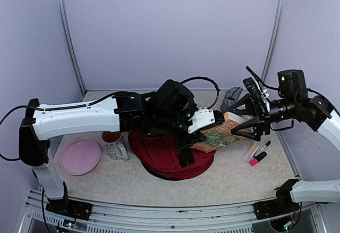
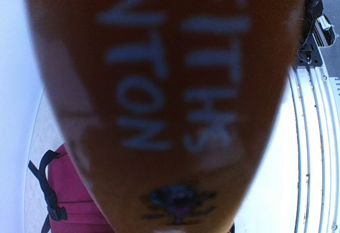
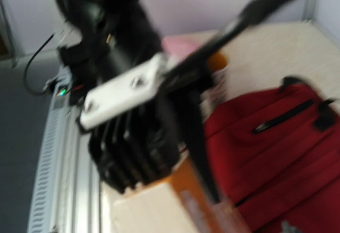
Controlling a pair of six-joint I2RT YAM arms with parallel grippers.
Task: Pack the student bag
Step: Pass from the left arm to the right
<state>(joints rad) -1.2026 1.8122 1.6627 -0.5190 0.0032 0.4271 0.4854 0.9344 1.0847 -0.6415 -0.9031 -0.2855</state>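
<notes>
The dark red student bag [image 1: 164, 157] lies flat at the table's middle, and shows in the left wrist view [image 2: 71, 204] and the right wrist view [image 3: 276, 137]. My left gripper [image 1: 202, 135] is shut on a book [image 1: 226, 135] with an orange spine and holds it above the bag's right edge. The spine [image 2: 170, 100] fills the left wrist view and hides the fingers. My right gripper [image 1: 248, 117] is open at the book's far end. One of its black fingers [image 3: 196, 137] crosses in front of the book [image 3: 154, 206].
A pink plate [image 1: 79, 156] and a white mug [image 1: 115, 149], orange inside [image 1: 110, 136], stand left of the bag. A grey pouch [image 1: 232, 99] lies at the back right. Markers [image 1: 258, 153] lie on the table at the right.
</notes>
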